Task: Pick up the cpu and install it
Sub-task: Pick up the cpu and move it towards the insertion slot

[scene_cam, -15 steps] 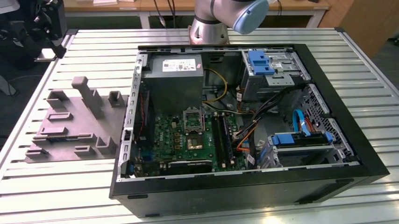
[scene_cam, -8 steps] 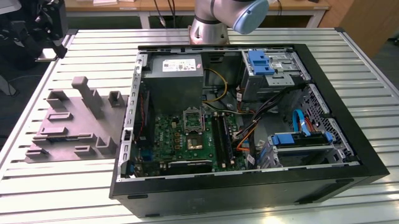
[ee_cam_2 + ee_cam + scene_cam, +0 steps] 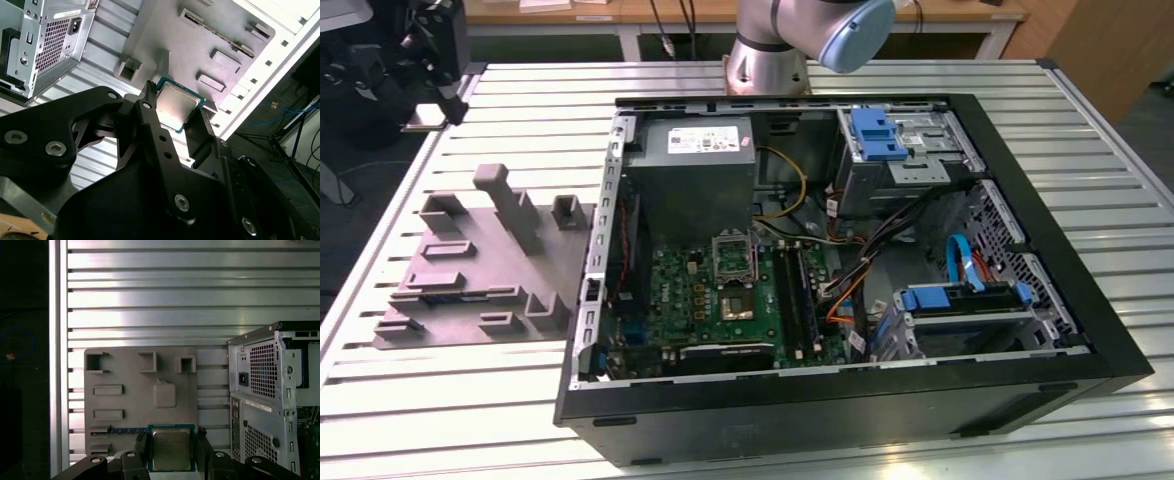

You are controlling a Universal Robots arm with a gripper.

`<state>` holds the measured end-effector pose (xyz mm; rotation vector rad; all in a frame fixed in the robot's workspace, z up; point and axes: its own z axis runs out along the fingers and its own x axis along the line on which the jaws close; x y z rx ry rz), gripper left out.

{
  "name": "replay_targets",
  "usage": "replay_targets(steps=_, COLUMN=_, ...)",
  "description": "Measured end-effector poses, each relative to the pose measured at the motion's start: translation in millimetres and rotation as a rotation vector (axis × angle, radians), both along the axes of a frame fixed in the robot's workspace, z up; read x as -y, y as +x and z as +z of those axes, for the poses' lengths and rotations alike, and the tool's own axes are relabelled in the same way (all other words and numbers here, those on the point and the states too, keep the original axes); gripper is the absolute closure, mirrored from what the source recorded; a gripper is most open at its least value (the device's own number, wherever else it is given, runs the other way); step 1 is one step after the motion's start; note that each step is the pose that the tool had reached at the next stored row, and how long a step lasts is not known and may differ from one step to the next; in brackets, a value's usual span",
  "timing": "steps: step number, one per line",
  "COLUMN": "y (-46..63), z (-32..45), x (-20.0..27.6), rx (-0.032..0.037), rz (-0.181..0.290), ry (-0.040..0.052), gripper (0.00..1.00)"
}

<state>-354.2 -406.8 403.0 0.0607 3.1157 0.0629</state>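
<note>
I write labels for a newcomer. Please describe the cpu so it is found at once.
Find the black gripper over the grey tray. Between its fingers sits the cpu, a thin square chip. Unlike the tray's blocks, its top is silver, edged green.

In the exterior view, an open black computer case is laid on a table of metal slats. A grey tray with blocks is set at nine o'clock from the case. Inside the case, a grey box is seen at eleven o'clock and a green board at seven o'clock. One blue holder is seen at one o'clock and another blue holder at four o'clock.
</note>
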Motion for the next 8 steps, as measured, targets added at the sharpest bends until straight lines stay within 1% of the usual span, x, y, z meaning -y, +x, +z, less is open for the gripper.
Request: replay_targets(steps=8, y=2.5, z=0.0, x=0.0, rx=0.0, rz=0.0, ry=0.0, gripper=0.53)
